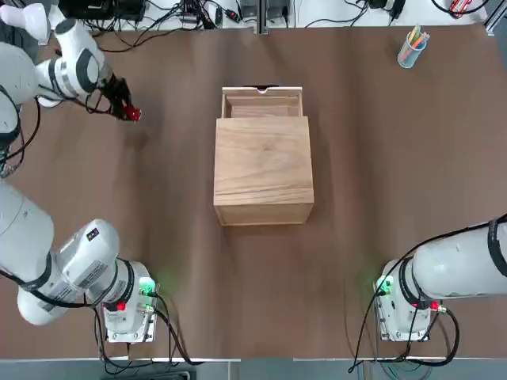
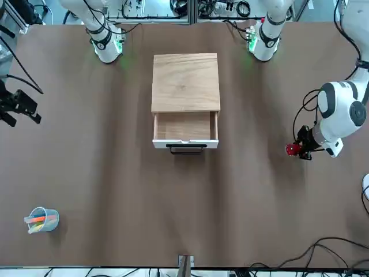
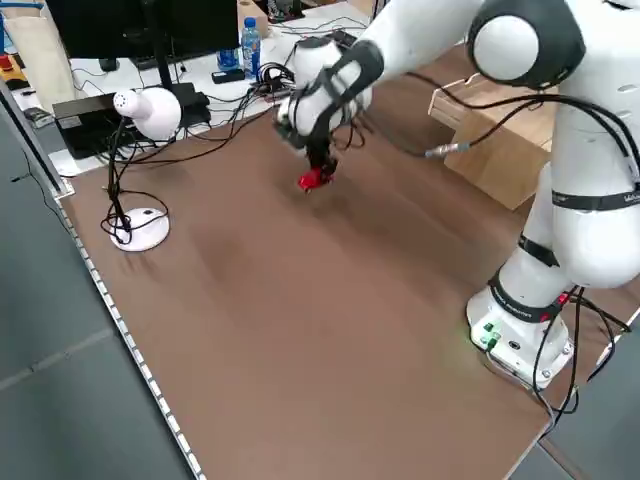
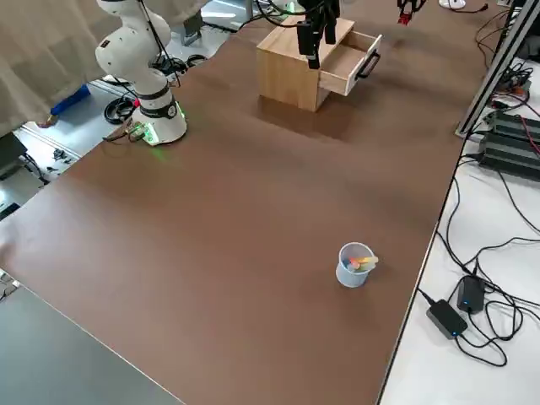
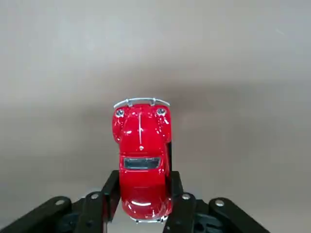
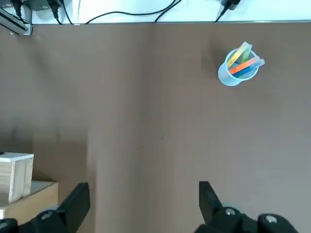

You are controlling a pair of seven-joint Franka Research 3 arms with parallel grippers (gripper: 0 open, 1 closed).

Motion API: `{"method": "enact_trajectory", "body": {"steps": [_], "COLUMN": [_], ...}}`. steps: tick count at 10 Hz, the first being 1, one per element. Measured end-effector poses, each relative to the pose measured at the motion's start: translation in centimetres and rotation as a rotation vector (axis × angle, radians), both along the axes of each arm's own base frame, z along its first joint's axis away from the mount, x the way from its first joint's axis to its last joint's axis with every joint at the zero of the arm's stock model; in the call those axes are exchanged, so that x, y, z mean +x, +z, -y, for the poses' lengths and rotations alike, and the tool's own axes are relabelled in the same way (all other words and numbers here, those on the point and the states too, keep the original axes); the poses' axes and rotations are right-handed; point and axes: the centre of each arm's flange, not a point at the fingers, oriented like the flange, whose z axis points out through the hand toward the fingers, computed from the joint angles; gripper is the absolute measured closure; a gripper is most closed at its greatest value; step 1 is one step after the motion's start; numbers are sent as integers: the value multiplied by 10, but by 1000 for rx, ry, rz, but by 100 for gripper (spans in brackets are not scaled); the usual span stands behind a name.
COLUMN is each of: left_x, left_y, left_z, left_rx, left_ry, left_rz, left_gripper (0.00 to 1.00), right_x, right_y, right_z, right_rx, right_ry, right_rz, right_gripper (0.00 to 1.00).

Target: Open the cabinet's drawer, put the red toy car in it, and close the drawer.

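The red toy car (image 5: 141,145) sits between the fingers of my left gripper (image 5: 141,194), which is shut on its rear half. This happens at the table's far left (image 1: 131,114), well away from the cabinet (image 1: 263,170); the car hangs clear of the table. The drawer (image 2: 185,128) stands pulled out on the cabinet's far side, with nothing in it and its dark handle (image 2: 186,149) facing away from me. My right gripper (image 6: 143,204) hangs open and holds nothing, high on the right side (image 2: 17,109).
A pale blue cup (image 1: 413,49) with coloured pens stands at the far right corner. A white lamp-like stand (image 3: 140,110) and cables lie on the table near its far left corner. Bare brown tabletop lies between the car and the cabinet.
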Motion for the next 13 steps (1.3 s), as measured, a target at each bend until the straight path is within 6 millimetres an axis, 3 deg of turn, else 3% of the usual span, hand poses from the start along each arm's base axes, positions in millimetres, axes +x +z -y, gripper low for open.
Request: {"method": "enact_trajectory", "body": {"steps": [3, 6, 10, 12, 13], "left_x": [17, 1, -46, -78, -83], "left_y": [85, 144, 191, 191, 190], "left_z": [123, 239, 382, 437, 454], "left_rx": [-4, -47, -109, -127, -135], "left_ry": [5, 13, 26, 14, 13], "left_rz": [-6, 27, 45, 19, 10], "left_gripper": [55, 55, 55, 55, 55], "right_x": [-1, -1, -1, -1, -1], "right_y": [-2, -3, -3, -4, -4], "right_z": [0, 2, 0, 0, -1], "right_rx": [-1, -1, -1, -1, -1], "right_ry": [1, -3, 1, 2, 2], "right_rz": [-8, -13, -17, -18, -18], "right_gripper": [0, 0, 0, 0, 0]}}
